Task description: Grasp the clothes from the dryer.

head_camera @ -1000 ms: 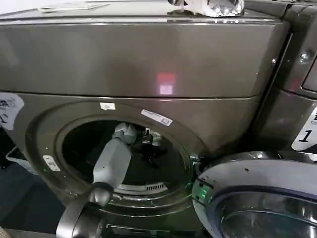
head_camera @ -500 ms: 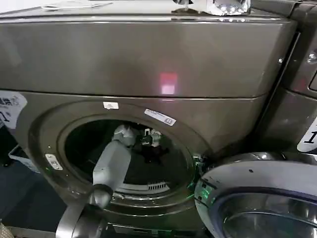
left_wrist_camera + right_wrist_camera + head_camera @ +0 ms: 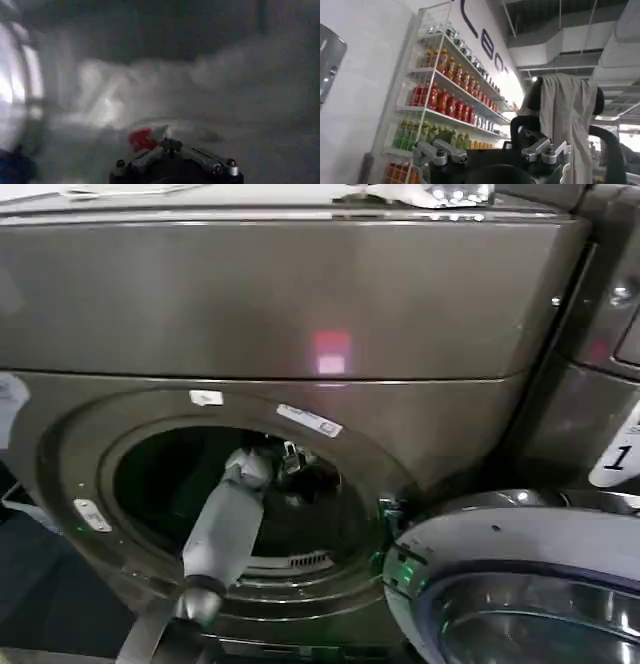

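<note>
Dryer (image 3: pixel 300 314): bronze-grey front-loader with its round porthole open and a small red light on the front panel.
Door (image 3: pixel 520 584): swung open at the dryer's right side.
Left pincer (image 3: pixel 292 459): reached through the porthole into the dark drum; open or closed, I cannot tell.
Clothes (image 3: pixel 150 85): pale heap lying in the drum, just beyond the left pincer.
Right pincer (image 3: pixel 492 150): away from the dryer, facing shelves of bottles (image 3: pixel 450 105); fingers apart, holding nothing.

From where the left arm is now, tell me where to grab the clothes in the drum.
Judging by the left wrist view, take the clothes at the raised pale fold ahead of the left gripper, coming straight in through the dryer porthole. The heap lies low across the drum, so a ridge likely pinches easiest.
</note>
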`<action>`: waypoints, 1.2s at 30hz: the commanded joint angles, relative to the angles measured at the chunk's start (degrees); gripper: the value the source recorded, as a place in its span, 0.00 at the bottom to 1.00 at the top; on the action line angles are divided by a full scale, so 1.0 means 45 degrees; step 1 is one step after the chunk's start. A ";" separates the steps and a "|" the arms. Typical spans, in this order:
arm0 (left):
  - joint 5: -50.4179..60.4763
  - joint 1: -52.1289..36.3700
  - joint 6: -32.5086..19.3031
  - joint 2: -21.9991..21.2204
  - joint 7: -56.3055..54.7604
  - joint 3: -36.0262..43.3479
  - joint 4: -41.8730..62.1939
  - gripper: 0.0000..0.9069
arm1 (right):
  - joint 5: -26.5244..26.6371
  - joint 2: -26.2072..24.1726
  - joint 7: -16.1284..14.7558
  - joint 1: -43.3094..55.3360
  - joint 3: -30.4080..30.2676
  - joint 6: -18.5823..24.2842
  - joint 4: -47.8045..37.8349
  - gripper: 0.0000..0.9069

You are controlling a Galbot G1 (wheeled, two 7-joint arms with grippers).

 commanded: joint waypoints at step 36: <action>-0.7971 0.1564 0.3420 -0.0268 -1.3154 -0.0226 -0.4693 0.00 | 0.0333 0.0105 0.0504 0.0198 -0.0031 -0.0395 0.0196 1.00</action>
